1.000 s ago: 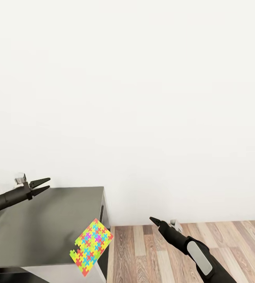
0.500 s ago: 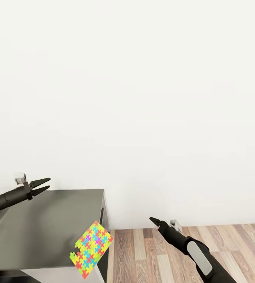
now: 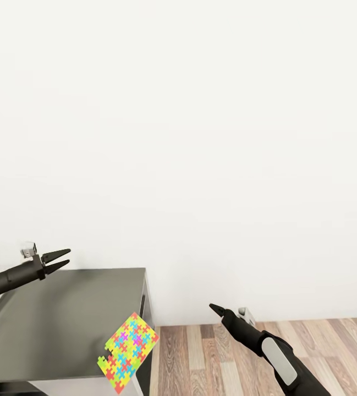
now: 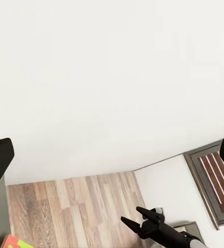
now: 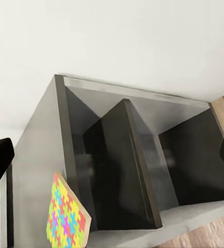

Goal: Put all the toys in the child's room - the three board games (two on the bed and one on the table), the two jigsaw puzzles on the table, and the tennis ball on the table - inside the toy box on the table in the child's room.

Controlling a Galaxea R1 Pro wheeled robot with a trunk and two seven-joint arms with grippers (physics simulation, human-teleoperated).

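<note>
Head view — jigsaw puzzle [image 3: 127, 352] overhanging table [image 3: 51, 324] edge, left claw [image 3: 61, 259] narrowly parted, right claw [image 3: 214, 308] unclear

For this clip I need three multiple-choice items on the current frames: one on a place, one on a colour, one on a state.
1. Where does the jigsaw puzzle lie?
A. on the floor planks
B. at the corner of the dark grey top, jutting past its edge
C. in the left pincer

2. What colour is the wall?
A. white
B. blue
C. brown

3. How does the left pincer stand?
A. shut on the puzzle
B. open, holding nothing
C. shut on a ball

Answers: 1 B, the jigsaw puzzle overhangs the dark grey top. 2 A, the wall is plain white. 3 B, the left pincer shows parted fingers with nothing between.
</note>
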